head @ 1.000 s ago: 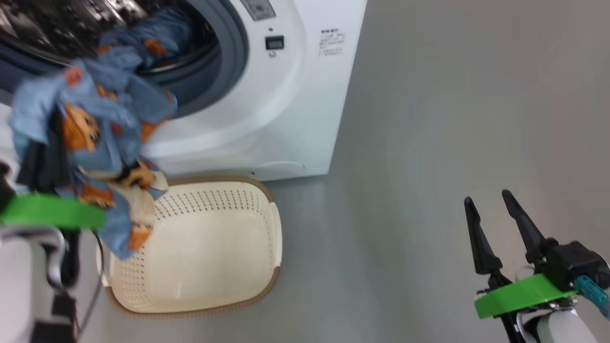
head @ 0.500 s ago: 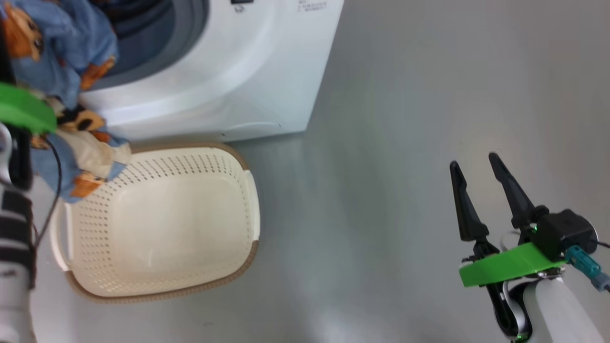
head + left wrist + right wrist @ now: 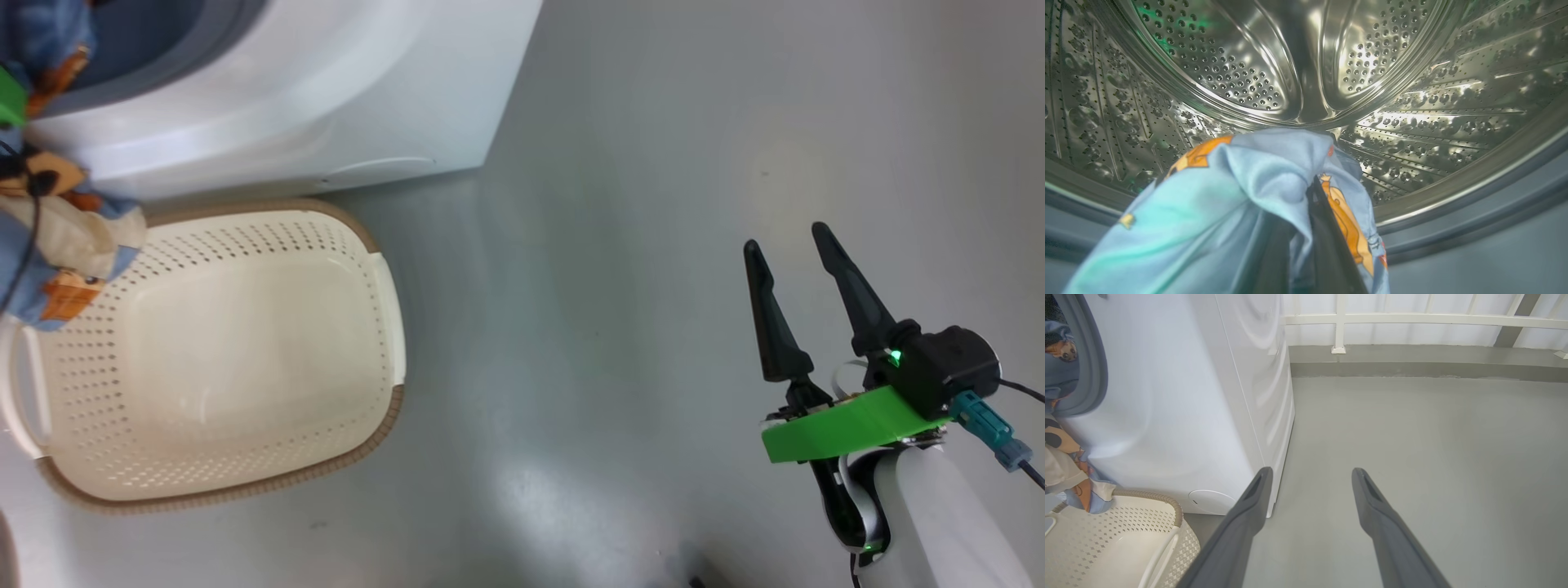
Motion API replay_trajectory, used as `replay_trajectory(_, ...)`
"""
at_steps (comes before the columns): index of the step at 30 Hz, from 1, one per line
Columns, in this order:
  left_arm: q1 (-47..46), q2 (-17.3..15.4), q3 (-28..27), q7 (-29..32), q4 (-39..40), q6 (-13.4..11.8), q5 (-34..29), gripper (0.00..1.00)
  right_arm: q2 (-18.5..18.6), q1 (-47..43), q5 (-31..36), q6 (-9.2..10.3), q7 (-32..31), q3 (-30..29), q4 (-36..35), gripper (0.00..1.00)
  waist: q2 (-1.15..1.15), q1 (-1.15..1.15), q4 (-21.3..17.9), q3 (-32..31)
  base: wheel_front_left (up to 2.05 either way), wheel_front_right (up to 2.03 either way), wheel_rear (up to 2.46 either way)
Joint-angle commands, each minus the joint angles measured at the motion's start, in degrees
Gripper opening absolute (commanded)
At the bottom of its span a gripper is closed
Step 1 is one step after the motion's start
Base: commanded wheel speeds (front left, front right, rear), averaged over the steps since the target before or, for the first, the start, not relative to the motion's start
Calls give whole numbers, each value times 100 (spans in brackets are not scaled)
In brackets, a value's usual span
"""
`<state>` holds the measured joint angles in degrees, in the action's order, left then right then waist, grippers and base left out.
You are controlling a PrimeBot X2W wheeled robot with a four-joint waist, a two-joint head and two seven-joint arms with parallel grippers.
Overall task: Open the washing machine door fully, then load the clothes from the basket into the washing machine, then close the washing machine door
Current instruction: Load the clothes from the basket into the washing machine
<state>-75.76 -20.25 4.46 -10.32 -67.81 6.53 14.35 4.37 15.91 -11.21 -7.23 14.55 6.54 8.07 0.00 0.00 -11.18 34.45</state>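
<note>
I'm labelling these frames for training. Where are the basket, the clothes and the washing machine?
basket point(image 3: 229, 351), head view, bare inner floor.
clothes point(image 3: 1241, 175), left wrist view, light blue fold.
washing machine point(image 3: 1167, 416), right wrist view, white front panel.

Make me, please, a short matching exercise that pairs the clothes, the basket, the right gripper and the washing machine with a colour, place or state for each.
Things:
1. clothes
2. basket
3. right gripper
4. washing machine

Descriptions:
a. large white box
b. cream-white and perforated, standing on the floor
c. fingers spread apart, above the grey floor
d. light blue with an orange print

Pairs: 1-d, 2-b, 3-c, 4-a
</note>
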Motion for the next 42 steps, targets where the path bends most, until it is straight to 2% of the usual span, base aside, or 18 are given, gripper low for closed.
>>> replay_trajectory(1,-137,-310,-18,11,81,-19,-82,0,7,4,-89,-25,45,125,-136,100,0,0,-96,121,0,0,0)
replay_trajectory(6,-555,-341,71,-69,-129,-21,-121,0,-17,40,-95,-25,45,170,-123,100,0,0,-155,222,0,0,0)
replay_trajectory(11,-880,-396,160,-405,97,-8,-192,0,-40,69,-107,-25,45,204,-131,100,0,0,-213,302,0,0,0)
replay_trajectory(15,-968,-471,31,-463,901,-23,-172,0,-58,99,-112,-25,45,203,-159,100,0,0,-239,384,0,0,0)
replay_trajectory(20,-506,-515,-350,-466,2061,-108,-195,0,-80,136,-121,-25,45,221,-177,100,0,0,-270,447,0,0,0)
replay_trajectory(27,-120,-508,-295,-467,1229,-59,-343,0,-102,84,-129,-25,45,252,-145,100,0,0,-254,386,0,0,0)
replay_trajectory(28,-136,-503,-242,-463,1005,-47,-368,10,-103,76,-128,-25,45,253,-139,100,0,0,-247,370,0,0,0)
replay_trajectory(30,-229,-526,-77,-460,683,-34,-499,44,-105,66,-129,-25,45,253,-128,100,0,0,-231,341,0,0,0)
replay_trajectory(31,-290,-514,-52,-409,509,-31,-503,67,-105,64,-129,-25,45,252,-124,100,0,0,-223,326,0,0,0)
replay_trajectory(32,-347,-495,-25,-305,330,-26,-502,100,-104,63,-129,-25,45,250,-121,100,0,0,-213,311,0,0,0)
replay_trajectory(37,-562,-456,93,112,-185,-66,-553,100,-92,63,-129,-25,45,253,-114,100,0,0,-181,265,0,0,0)
replay_trajectory(42,-691,-428,217,38,-340,-39,-587,100,-88,73,-128,-25,45,260,-105,100,0,0,-151,229,0,0,0)
